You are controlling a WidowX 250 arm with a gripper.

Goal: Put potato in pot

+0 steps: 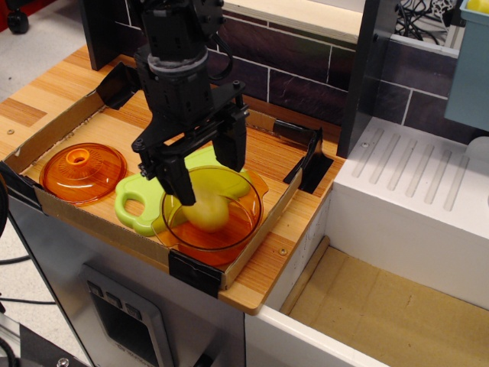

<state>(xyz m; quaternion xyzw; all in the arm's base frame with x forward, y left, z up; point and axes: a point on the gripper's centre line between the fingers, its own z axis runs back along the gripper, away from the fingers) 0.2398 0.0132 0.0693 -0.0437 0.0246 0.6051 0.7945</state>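
Observation:
The pale-yellow potato lies inside the amber-orange transparent pot, slightly blurred, below the fingers and apart from them. The pot stands at the front right of the cardboard tray, partly on a light-green cutting board. My black gripper hangs just above the pot's rear-left part, with its jaws spread and nothing between them. One finger stands over the pot's left rim, the other over its back rim.
An orange domed lid with a knob lies at the tray's left. The cardboard tray sits on a wooden counter. A dark brick wall is behind. A white ribbed drainer and a lower cardboard floor are to the right.

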